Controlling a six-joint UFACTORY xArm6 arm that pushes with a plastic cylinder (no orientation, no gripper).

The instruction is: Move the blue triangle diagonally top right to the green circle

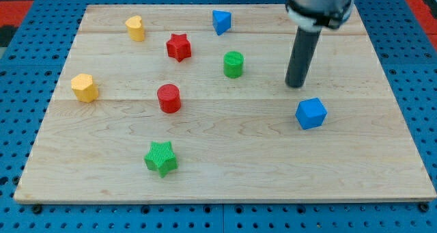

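Observation:
The blue triangle (220, 21) sits near the view's top, a little left of centre. The green circle (233, 64) stands below it and slightly to the right. My tip (295, 85) rests on the board to the right of the green circle, well apart from it, and just above and left of the blue cube (311, 113). The tip touches no block.
A red star (179, 47) lies left of the green circle. A red cylinder (168, 98) is below it. A yellow heart (135, 28) and a yellow hexagon (85, 87) are at the left. A green star (162, 158) is near the bottom. The wooden board (355, 171) ends on a blue pegboard.

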